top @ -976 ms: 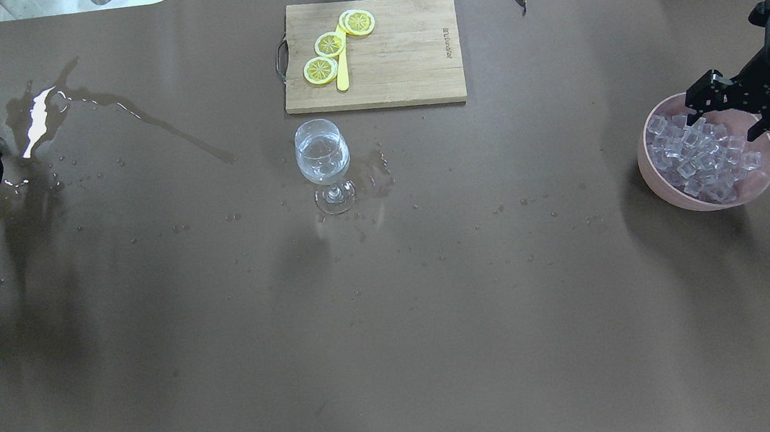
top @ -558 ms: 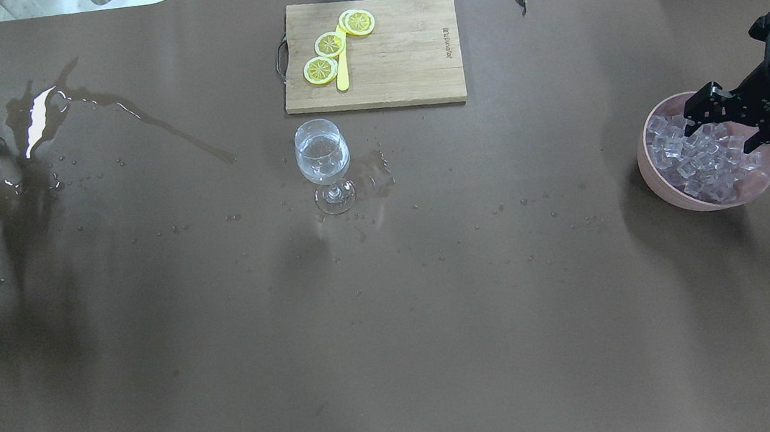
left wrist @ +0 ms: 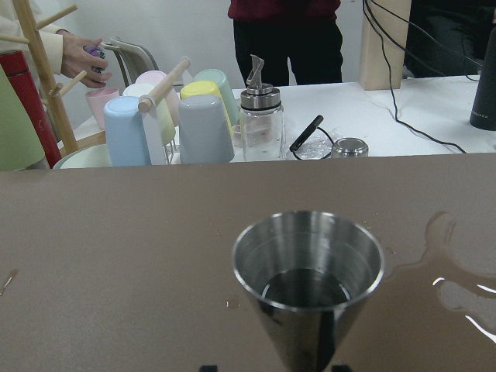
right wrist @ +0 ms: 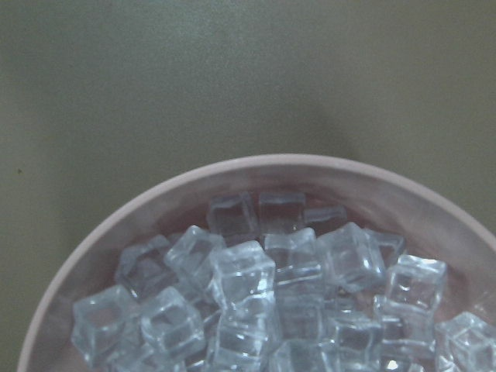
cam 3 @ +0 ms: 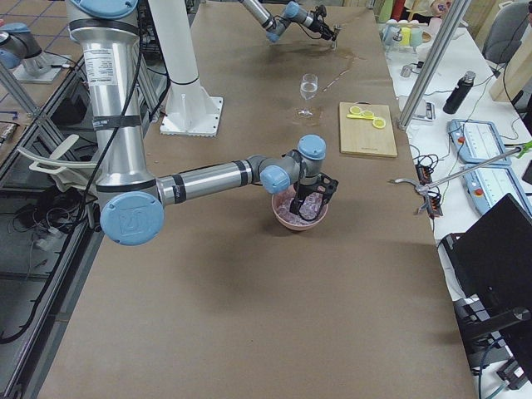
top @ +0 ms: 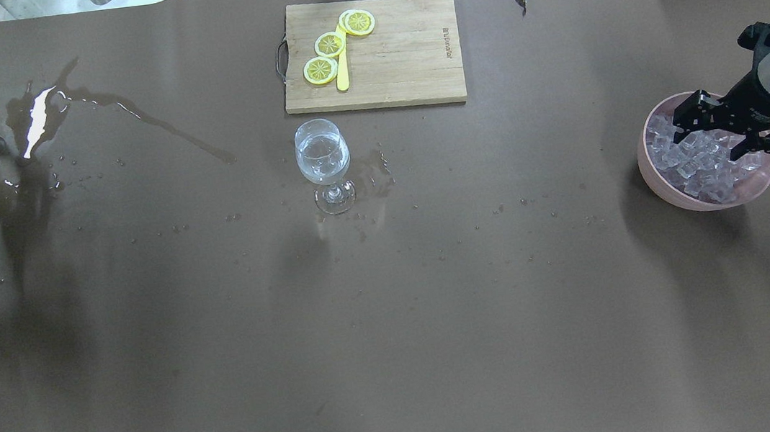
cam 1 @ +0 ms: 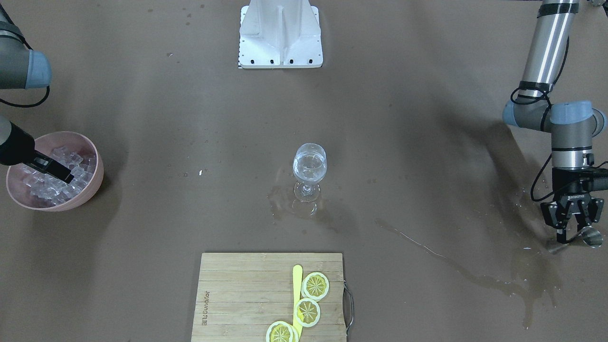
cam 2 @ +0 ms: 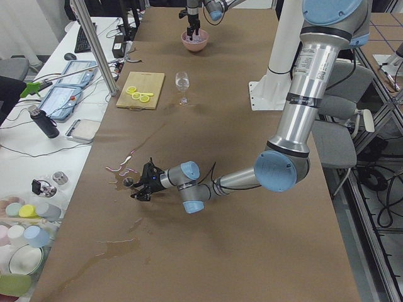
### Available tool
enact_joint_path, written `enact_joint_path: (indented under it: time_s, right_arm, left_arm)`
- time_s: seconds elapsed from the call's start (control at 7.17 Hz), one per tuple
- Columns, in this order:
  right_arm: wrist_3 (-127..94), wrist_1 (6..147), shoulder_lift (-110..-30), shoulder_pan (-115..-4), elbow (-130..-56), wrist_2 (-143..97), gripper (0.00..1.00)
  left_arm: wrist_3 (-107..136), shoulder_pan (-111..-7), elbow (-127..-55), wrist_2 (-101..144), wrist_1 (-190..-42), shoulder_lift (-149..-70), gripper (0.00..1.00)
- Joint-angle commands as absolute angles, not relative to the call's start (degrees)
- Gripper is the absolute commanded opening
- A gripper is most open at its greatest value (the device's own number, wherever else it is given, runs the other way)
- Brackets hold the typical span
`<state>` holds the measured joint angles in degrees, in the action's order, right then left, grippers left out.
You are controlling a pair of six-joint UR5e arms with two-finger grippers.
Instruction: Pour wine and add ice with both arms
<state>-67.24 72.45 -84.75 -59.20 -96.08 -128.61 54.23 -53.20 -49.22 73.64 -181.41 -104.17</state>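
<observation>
Clear ice cubes heap in the pink bowl; wine partly fills the upright glass.

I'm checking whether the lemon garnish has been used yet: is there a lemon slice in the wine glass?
No, the wine glass holds only clear liquid, and three lemon slices lie on the cutting board.
</observation>
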Motion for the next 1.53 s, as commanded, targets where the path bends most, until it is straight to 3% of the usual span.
enact_joint_path:
  time_s: [0.0,0.28,0.98,1.39]
  right_arm:
    - [-67.24,72.42,-84.90,-59.24,-96.42,-128.85,0.90]
    - [-67.32,72.42,-85.51,-59.33,-97.81,-128.93,0.83]
    - [-66.62,72.42,-87.19,-59.15,-97.91,-128.58,0.81]
    - [-66.45,72.33,-87.54,-59.06,-98.00,-128.50,0.74]
  left_arm:
    - [54.23,-53.26,-49.22,73.48,-181.41,-104.50,0.60]
    - [54.23,-53.17,-49.22,73.39,-181.41,-104.94,0.60]
    - [54.32,-53.52,-48.25,73.30,-181.41,-105.47,0.54]
    - [54.40,-54.14,-47.29,73.30,-181.41,-106.52,0.52]
